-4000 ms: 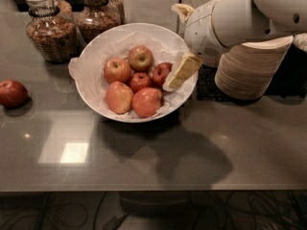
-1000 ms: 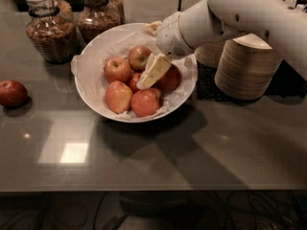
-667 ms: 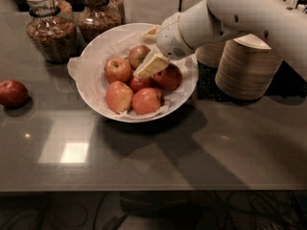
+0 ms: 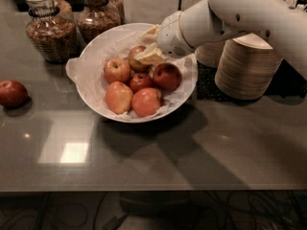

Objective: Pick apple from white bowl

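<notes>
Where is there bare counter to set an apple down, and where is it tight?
Free: the wide front strip of counter below the white bowl, and the patch between bowl and loose apple. Crowded: behind, jars left, stacked paper bowls right; gripper sits over the bowl's rear apple.

"Where is the bowl [image 4: 86, 56]?"
"In the middle of the table [image 4: 192, 152]. Six apples [image 4: 146, 102] lie in it."
"And the gripper [image 4: 146, 44]?"
"Over the back of the bowl, right by the back apple [image 4: 134, 60]. Its arm [image 4: 249, 8] comes from the right."
"What else?"
"A lone apple [image 4: 12, 93] lies far to the left. Two jars [image 4: 48, 30] stand behind the bowl. Stacks of paper bowls [image 4: 247, 68] stand to its right."
</notes>
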`<state>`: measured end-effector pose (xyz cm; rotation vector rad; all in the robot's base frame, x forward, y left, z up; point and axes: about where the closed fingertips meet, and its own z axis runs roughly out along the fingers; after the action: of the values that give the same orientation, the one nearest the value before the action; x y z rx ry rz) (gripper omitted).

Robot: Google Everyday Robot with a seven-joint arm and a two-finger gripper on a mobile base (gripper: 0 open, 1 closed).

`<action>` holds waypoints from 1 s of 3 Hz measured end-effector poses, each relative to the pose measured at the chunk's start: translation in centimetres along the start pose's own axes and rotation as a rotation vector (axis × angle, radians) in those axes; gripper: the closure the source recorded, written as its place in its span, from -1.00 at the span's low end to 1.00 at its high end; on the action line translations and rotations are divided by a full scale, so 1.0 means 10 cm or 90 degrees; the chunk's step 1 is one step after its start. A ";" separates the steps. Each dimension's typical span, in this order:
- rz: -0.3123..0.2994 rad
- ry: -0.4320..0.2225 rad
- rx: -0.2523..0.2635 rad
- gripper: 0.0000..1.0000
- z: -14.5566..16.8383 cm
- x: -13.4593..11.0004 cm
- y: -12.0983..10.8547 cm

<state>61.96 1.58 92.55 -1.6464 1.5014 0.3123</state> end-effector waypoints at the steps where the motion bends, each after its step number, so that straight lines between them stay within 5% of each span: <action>1: 0.000 0.000 0.000 0.20 0.00 0.00 0.00; 3: 0.000 0.000 0.000 -0.73 0.00 0.00 0.00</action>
<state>61.96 1.59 92.55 -1.6465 1.5013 0.3124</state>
